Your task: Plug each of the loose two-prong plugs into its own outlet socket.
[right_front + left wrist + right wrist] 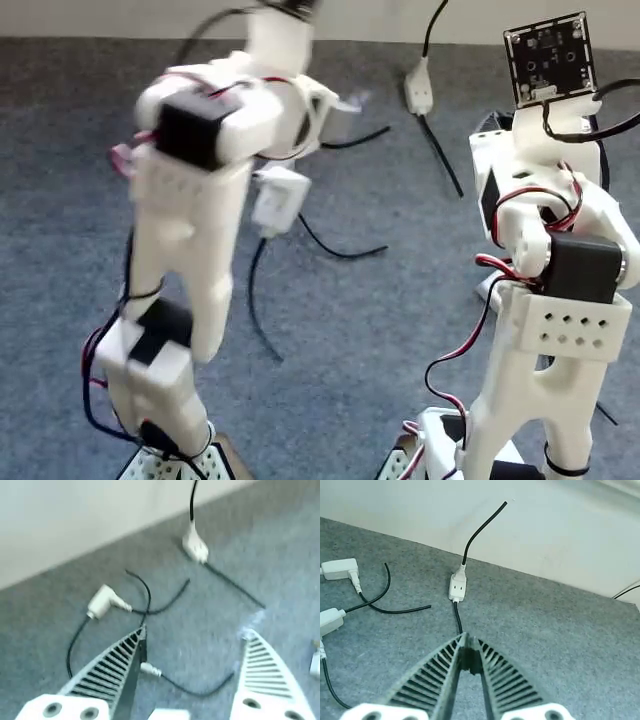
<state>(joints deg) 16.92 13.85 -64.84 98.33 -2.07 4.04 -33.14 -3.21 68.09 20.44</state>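
Grey carpet held loose plugs you hadn't seated; a far pair seemed joined. Your left gripper gaped empty, your right gripper clenched on nothing.

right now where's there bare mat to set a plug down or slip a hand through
Free: the grey mat between the left arm and the right arm, nearer than the looping cords; also the mat on the white socket's side away from the plugs. Crowded: beside the left arm, where a white plug lies and cords cross.
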